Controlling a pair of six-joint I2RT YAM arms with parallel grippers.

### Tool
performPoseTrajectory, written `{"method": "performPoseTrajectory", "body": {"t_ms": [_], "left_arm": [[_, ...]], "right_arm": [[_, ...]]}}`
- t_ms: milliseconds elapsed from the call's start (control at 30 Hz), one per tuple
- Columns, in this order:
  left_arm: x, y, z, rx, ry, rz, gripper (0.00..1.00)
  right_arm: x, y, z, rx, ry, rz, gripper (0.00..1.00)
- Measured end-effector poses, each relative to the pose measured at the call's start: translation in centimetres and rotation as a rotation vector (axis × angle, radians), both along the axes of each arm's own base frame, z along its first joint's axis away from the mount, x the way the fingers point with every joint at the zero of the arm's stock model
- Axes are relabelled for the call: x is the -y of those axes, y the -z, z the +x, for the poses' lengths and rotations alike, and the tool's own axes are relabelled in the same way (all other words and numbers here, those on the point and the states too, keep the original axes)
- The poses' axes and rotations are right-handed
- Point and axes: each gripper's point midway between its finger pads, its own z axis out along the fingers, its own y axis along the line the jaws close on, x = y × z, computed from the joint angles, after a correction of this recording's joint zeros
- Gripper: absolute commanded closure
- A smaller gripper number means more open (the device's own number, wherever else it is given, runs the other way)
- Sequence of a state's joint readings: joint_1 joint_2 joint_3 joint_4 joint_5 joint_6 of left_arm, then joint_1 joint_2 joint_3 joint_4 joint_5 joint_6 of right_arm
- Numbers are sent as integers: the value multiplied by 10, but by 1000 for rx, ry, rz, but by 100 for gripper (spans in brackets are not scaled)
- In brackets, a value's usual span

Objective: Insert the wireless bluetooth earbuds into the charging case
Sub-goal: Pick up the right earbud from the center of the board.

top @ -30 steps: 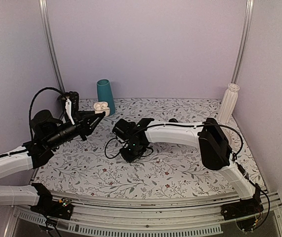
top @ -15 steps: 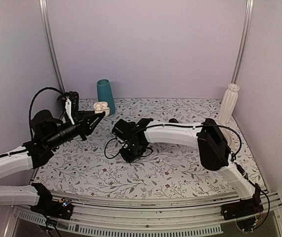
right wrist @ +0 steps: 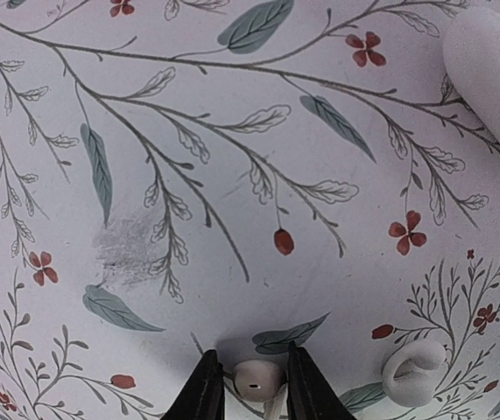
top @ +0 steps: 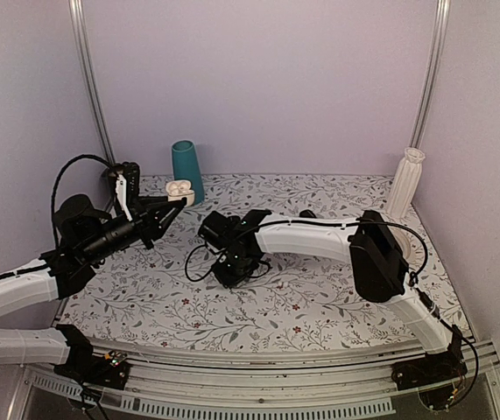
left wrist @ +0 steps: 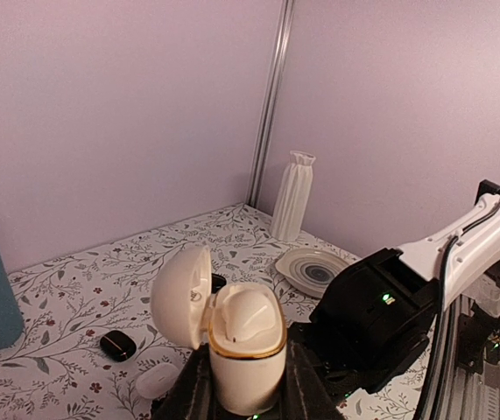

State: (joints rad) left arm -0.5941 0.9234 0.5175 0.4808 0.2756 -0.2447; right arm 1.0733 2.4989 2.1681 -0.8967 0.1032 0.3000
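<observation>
My left gripper is shut on the lower body of the charging case, a glossy white case with a gold rim. I hold it upright above the table's back left, with its lid swung open to the back. A white rounded shape fills its inside. My right gripper is down on the table near the middle. Its fingers press close on either side of one white earbud, which lies on the cloth.
A small white curled piece lies just right of the gripped bud. A white oblong piece and a black lump lie on the floral cloth. A teal cup, a white ribbed vase and a ringed plate stand further back.
The right arm has shifted very slightly left while its gripper stays low on the table. The left arm holds the open case still.
</observation>
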Motion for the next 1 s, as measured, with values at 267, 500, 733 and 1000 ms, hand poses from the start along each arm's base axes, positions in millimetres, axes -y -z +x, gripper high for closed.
{"method": "performPoseTrajectory", "body": {"t_ms": [267,500,733,1000], "left_arm": [[1,2,1,-6,0,4,100],[0,3,2,-9,-3,4,100],[-1,5,5,-23,-20,-1,100],[-2,9,11,-44,-41,-7,100]], "right_arm": [[0,0,0,0,0,-3,80],[1,0,2,9,6,-4,85],[0,-1,4,24,30,27,85],[12,-5,2,27,77,63,85]]}}
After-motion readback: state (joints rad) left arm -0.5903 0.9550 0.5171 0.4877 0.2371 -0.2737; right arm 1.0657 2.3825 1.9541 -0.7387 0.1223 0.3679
